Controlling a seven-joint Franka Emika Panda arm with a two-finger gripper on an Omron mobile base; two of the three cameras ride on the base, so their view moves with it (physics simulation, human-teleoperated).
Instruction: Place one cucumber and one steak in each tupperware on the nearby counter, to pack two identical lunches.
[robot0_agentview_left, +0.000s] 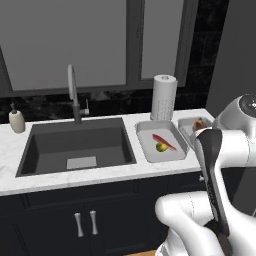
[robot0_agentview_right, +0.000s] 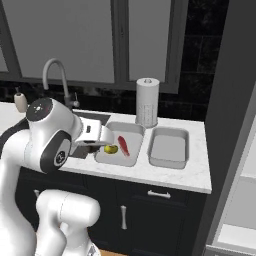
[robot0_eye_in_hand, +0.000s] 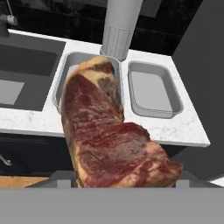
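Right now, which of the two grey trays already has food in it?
The tray nearer the sink, in front of the paper towel roll: it holds a cucumber and a red steak. The other tray, towards the counter's end, has nothing in it.

Brown-red marbled steak (robot0_eye_in_hand: 109, 135); light-grey tupperware (robot0_eye_in_hand: 154, 92).

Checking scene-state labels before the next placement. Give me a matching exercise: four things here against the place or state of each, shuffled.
Things:
1. cucumber
2. brown-red steak
3. right tupperware
4. paper towel roll

Place or state:
A. stands upright on the counter behind the trays
B. empty
C. lies in the left tupperware beside the slim red steak
D. held off the counter, close to the hand camera

Pairs: 1-C, 2-D, 3-B, 4-A
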